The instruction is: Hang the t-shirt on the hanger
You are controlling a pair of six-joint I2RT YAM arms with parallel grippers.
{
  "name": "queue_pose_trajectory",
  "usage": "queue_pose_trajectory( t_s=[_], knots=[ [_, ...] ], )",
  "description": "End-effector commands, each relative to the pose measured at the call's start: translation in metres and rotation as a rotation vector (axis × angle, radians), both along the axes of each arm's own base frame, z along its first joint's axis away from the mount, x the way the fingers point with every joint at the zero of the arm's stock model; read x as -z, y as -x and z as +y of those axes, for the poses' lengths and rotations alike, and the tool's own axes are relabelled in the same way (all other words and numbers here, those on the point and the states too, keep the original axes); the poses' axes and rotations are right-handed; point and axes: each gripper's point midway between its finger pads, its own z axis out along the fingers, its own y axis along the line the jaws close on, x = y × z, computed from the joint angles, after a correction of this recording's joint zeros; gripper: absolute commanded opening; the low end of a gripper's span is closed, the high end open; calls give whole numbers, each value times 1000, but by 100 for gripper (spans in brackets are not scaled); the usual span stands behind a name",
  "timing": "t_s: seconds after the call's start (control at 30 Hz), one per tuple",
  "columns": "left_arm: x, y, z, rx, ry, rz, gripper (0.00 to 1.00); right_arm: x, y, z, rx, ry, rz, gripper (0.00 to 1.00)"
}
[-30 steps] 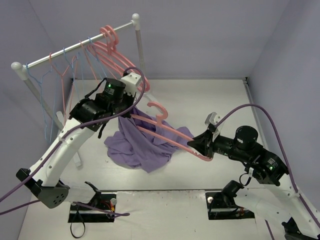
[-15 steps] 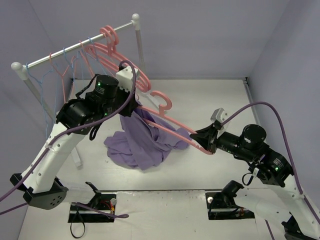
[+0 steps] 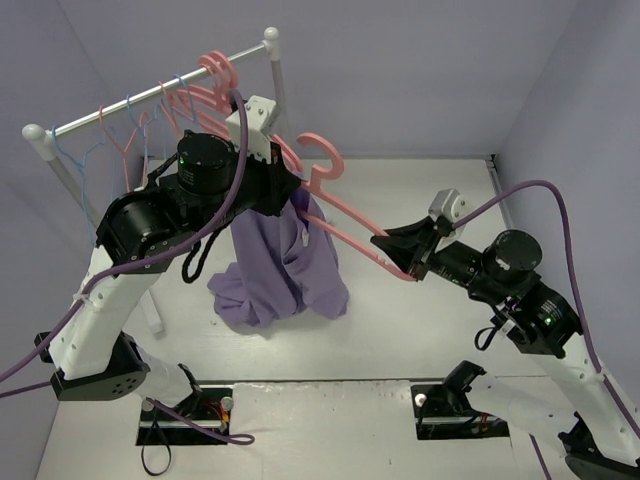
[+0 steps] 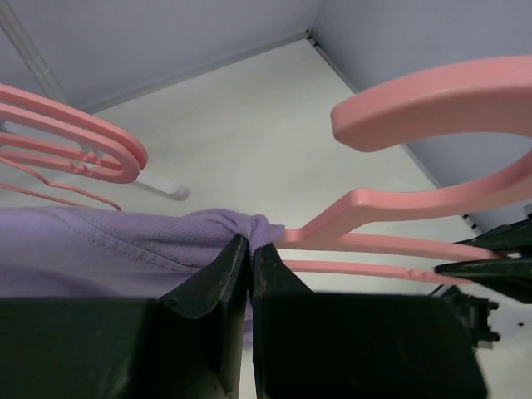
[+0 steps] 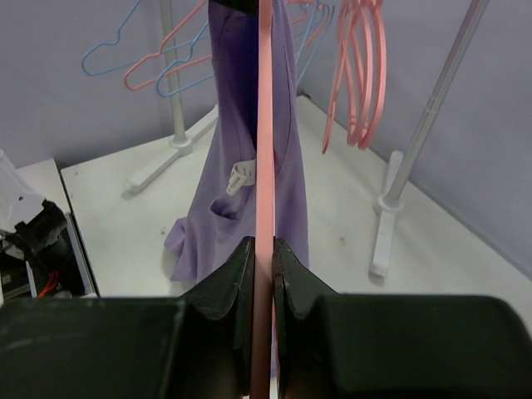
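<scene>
Hanger (image 3: 352, 215), salmon-pink, aloft over counter (image 3: 430, 195): right gripper (image 5: 263, 249) clamped on one end, left gripper (image 4: 250, 247) pinching t-shirt (image 3: 285, 262) collar, apparently part-threaded, at the other; risk: fabric slipping off if arms diverge.

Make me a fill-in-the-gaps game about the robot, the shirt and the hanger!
1. The t-shirt is coloured ____.
2. The thick hanger is clamped by the ____ gripper.
3. The left gripper is shut on the ____.

Missing words: purple; right; t-shirt.
</scene>
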Motion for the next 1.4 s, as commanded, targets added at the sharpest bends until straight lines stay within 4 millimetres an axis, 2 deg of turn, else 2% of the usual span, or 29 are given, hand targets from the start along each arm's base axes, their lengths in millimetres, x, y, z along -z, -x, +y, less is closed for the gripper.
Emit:
queue_pose_trajectory(
  t_s=[0.0, 0.23, 0.43, 0.7, 1.07, 1.2, 1.27, 1.37],
  knots=[
    [-49, -1, 5, -116, 205, -36, 0, -79, 5, -2, -12, -166, -215, 0],
    [-71, -9, 12, -216, 319, -30, 0, -69, 4, -13, 42, -183, -227, 0],
    [-85, -10, 3, -196, 372, -40, 0, -61, 9, -22, 64, -242, -213, 0],
    [-82, -16, -30, -122, 375, -20, 0, -61, 10, -20, 50, -310, -228, 0],
    [-85, -16, -49, -40, 346, -62, 0, -55, -7, -11, 74, -322, -235, 0],
    [-88, -14, -48, -12, 331, -105, 0, -50, -12, -8, 81, -316, -227, 0],
    [-85, -14, -46, -9, 312, -131, 3, -46, -14, -5, 78, -312, -220, 0],
    [-83, -16, -39, -19, 270, -167, 22, -40, -17, -3, 80, -302, -210, 0]
  ],
)
